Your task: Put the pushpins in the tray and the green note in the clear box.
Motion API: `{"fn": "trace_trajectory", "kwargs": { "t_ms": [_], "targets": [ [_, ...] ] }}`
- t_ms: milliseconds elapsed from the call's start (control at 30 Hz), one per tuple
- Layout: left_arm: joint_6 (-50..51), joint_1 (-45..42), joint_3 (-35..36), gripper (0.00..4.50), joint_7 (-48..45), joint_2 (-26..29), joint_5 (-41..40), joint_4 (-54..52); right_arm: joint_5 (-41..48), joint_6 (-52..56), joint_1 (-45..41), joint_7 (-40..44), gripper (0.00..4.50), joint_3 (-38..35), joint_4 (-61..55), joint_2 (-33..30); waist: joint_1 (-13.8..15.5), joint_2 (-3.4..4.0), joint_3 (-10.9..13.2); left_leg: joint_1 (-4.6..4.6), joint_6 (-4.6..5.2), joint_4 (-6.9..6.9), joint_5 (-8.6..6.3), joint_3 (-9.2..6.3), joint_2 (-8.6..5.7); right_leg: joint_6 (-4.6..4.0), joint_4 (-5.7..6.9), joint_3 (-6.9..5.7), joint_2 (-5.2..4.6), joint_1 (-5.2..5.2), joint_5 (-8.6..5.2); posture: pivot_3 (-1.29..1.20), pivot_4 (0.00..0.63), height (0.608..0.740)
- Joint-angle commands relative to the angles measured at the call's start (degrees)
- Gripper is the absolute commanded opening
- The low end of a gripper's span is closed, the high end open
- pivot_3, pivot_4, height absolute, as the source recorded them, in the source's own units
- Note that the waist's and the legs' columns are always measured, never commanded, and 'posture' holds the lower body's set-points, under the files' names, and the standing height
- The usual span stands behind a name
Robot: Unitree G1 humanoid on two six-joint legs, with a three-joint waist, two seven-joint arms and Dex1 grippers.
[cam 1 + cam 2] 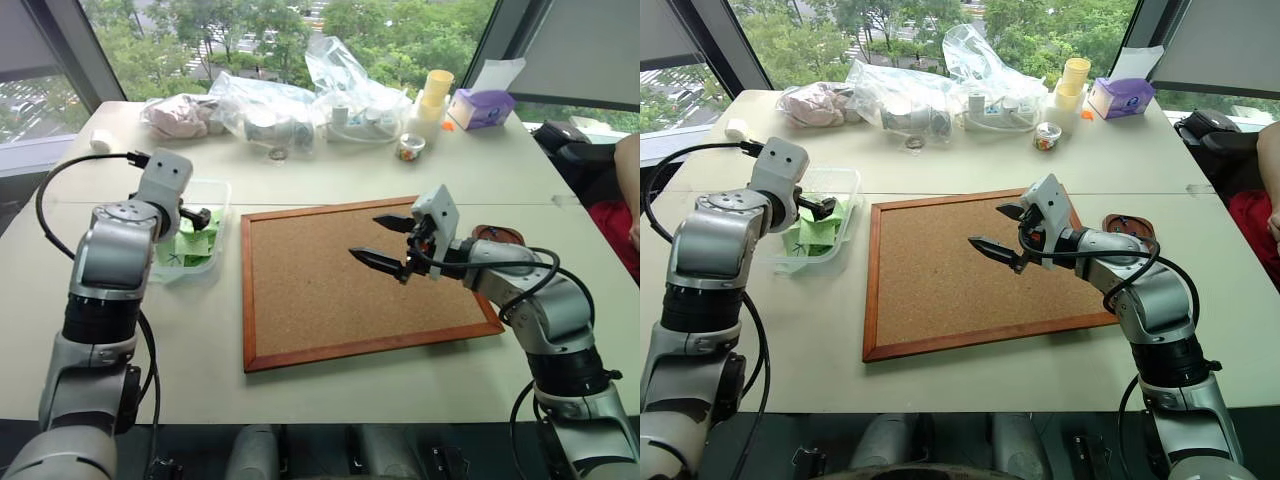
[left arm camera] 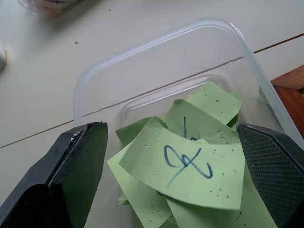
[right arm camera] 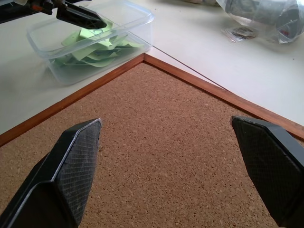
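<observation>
1. a pale table [image 1: 330, 400] under a window carries everything; its near edge lies close in front of the cork board [image 1: 340, 290], leaving little bare surface there.
2. the right gripper [image 1: 393, 243] hovers over the bare board, fingers spread and empty; a low sweep could scrape the cork.
3. the tray [image 1: 497, 236] sits just beyond the right arm, pins too small to tell; a careless elbow might knock it.
4. the left gripper [image 2: 171, 156] hangs spread above the box [image 2: 156, 42], the note [image 2: 190, 166] lying loose among other green slips; dipping lower could snag them back out.
5. bags [image 1: 290, 100] crowd the far edge.
</observation>
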Motion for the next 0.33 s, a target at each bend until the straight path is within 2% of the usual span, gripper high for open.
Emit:
{"fn": "trace_trajectory", "kwargs": {
  "t_ms": [33, 100, 167, 267, 333],
  "targets": [
    [-1.97, 0.69, 3.28, 4.46, -0.18, 2.74, -0.93, -3.39, 2.16, 1.47, 1.16, -1.24, 4.5, -4.53, -3.56, -0.96, 0.01, 0.0, 0.0, 0.0, 0.0, -0.01, 0.0, 0.0, 0.0, 0.0, 0.0, 0.0, 0.0, 0.0, 0.0, 0.0, 0.15, 0.738],
    [-3.74, 1.11, 3.95, 4.46, -2.78, 4.69, -2.88, -5.8, 3.71, 3.15, 2.44, -2.18, 4.5, -7.43, -5.04, -1.72, 0.09, -0.03, 0.02, 0.0, 0.0, -0.02, 0.0, 0.01, 0.0, 0.0, -0.01, 0.0, -0.03, -0.01, 0.0, 0.0, 0.15, 0.738],
    [-3.94, 0.13, 6.55, 4.46, -5.75, 4.34, -7.13, -8.26, 6.16, 5.58, 3.76, -3.44, 4.5, -11.07, -6.91, -2.38, 0.37, -0.06, 0.03, -0.01, -0.01, -0.03, 0.0, 0.01, -0.01, 0.0, 0.0, 0.0, -0.05, 0.0, 0.0, 0.0, 0.15, 0.738],
    [-2.64, -1.16, 10.58, 4.46, -13.1, 1.44, -17.85, -13.08, 10.47, 9.54, 6.19, -4.94, 4.5, -16.64, -9.55, -3.43, 0.62, -0.08, 0.02, -0.02, 0.0, -0.02, 0.0, 0.0, -0.05, 0.0, -0.02, -0.04, -0.12, 0.03, 0.0, 0.0, 0.15, 0.738],
    [-5.71, 1.28, 10.01, 4.46, -19.86, 1.77, -24.0, -17.83, 12.11, 11.21, 8.69, -5.33, 4.5, -19.27, -10.81, -4.18, 0.54, -0.08, 0.02, -0.02, 0.0, -0.02, 0.0, 0.0, -0.06, 0.0, -0.04, -0.04, -0.12, 0.05, 0.0, 0.0, 0.15, 0.738]
  ]
}}
